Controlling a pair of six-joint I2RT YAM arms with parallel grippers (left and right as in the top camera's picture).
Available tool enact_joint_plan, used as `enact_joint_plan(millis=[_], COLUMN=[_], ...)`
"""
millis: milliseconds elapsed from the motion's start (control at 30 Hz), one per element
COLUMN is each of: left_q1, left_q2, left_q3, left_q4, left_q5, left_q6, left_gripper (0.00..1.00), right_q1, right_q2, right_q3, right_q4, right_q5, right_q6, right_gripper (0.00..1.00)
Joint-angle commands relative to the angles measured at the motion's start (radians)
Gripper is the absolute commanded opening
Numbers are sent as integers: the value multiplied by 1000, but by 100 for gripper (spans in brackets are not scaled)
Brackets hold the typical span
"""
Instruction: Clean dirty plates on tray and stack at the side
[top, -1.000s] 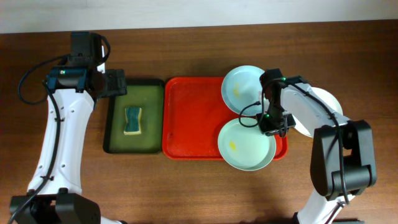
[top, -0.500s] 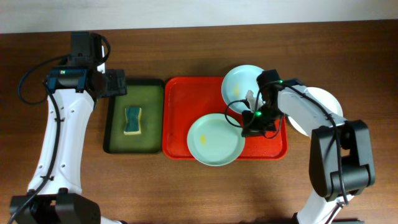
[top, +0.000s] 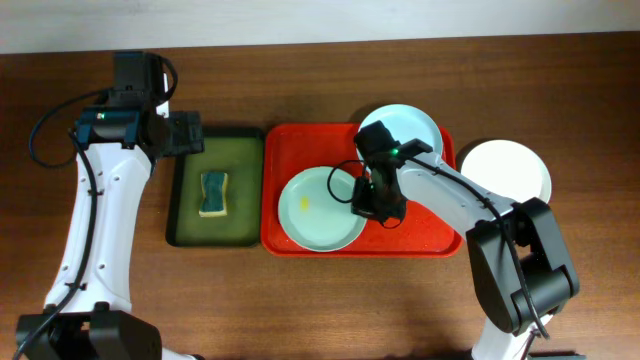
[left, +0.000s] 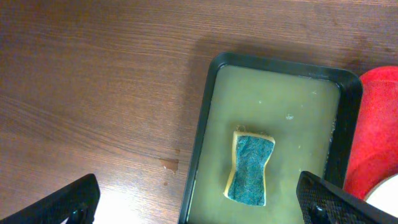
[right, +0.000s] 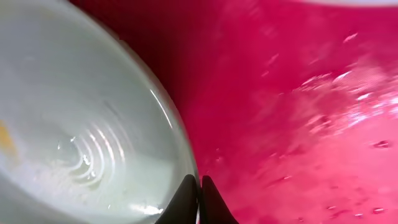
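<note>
1. Plate (top: 318, 208) with a yellow spot has its rim pinched tight by the right pincer (right: 199, 198).
2. It sits on the red tray (top: 425, 238), left part.
3. Left pincer (top: 185, 133) hangs wide open near the sponge (left: 250, 169).
4. I think scrubbing comes next, so grab the sponge.

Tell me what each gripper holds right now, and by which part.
The right gripper pinches the nearer mint plate by its rim, over the red tray. The left gripper is open, holding nothing.
</note>
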Motion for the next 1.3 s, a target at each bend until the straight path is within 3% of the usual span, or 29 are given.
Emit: enact_joint_plan(millis=[0, 67, 100, 300, 333, 367, 400, 567, 767, 900, 1133, 1267], left_q1=[7, 7, 7, 7, 7, 7, 7, 7, 7, 7, 7, 7], left_q2=[-14, -14, -14, -14, -14, -14, -14, -14, -14, -14, -14, -14], left_q3=[19, 19, 19, 19, 19, 19, 19, 19, 19, 19, 19, 19], left_q4=[1, 1, 1, 1, 1, 1, 1, 1, 1, 1, 1, 1], left_q5=[-11, -11, -11, -11, -11, -11, -11, -11, -11, -11, -11, -11], left_q6=[-6, -6, -6, -6, -6, -6, -6, -6, -6, -6, -6, -6], left_gripper=[99, 99, 100, 99, 99, 100, 100, 99, 99, 99, 99, 99], right_q1=[3, 3, 3, -51, -63, -73, -80, -86, -66, -46, -27, -22], right_q2=[-21, -21, -21, -26, -26, -26, -24, -23, -22, -21, -21, -21], right_q3=[-6, -6, -6, 93, 110, 113, 113, 112, 79, 74, 73, 52], right_q4=[25, 27, 27, -48, -79, -98, -109, -142, -156, -132, -83, -74], right_q5=[94, 94, 94, -72, -75, -76, -75, -75, -44, -19, -7, 31], right_q6=[27, 26, 11, -215, -222, -221, -222, -248, -248, -248, -248, -243], right_gripper=[4, 8, 18, 50, 59, 88, 99, 98, 59, 55, 27, 25])
